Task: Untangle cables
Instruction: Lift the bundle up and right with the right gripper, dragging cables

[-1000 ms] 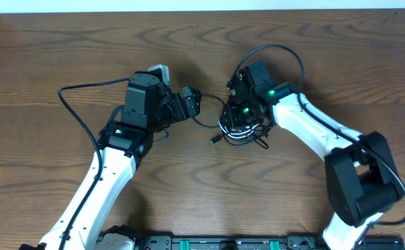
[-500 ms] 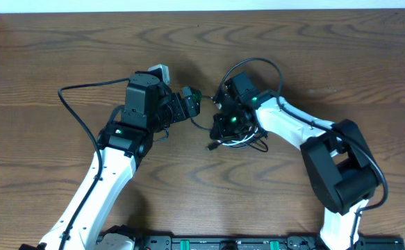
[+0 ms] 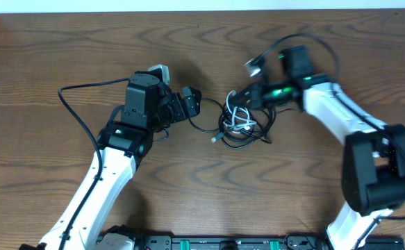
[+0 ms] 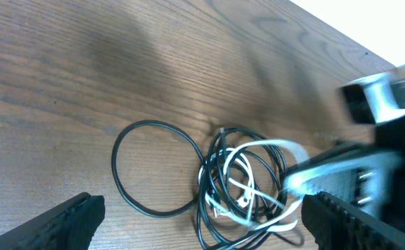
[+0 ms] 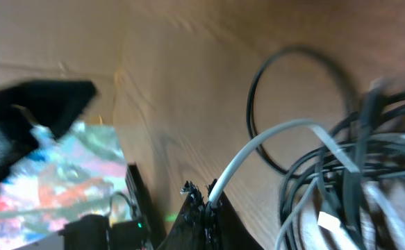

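Left arm: reaches from the near left corner towards the middle of the table.
Left gripper: jaws spread wide, nothing between them, pointing at the cables from the left and just short of the pile.
Plug end: small, sticking out at the near left edge of the pile, lying on the wood.
Cables: a loose tangle of black and white cords on the table's middle, under and just nearer than the right gripper.
Black loop: one round turn of black cord lying flat, spread out to the left of the pile towards the left gripper.
White cable: coiled through the black cords, one strand rising off the heap to the right gripper.
Right gripper: fingertips pinched together on the white cable, above the far left side of the pile; the overhead view of it is blurred.
Right arm: white, arching in from the near right corner.
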